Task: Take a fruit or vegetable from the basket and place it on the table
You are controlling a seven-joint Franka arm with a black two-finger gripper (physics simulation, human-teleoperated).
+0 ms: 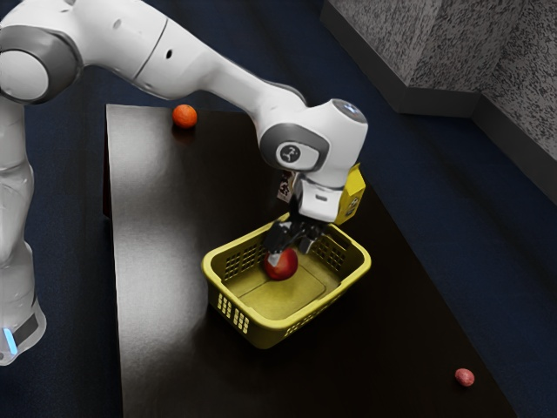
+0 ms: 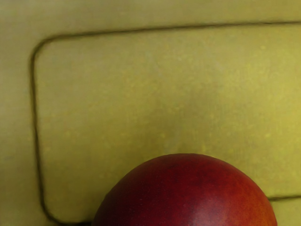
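Exterior view: the red fruit (image 1: 281,266) lies just under the spread end effector (image 1: 291,250), inside the yellow basket (image 1: 271,326).

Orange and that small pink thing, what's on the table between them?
The yellow basket lies between the orange and the small pink thing, with a red fruit inside; the exterior view shows it.
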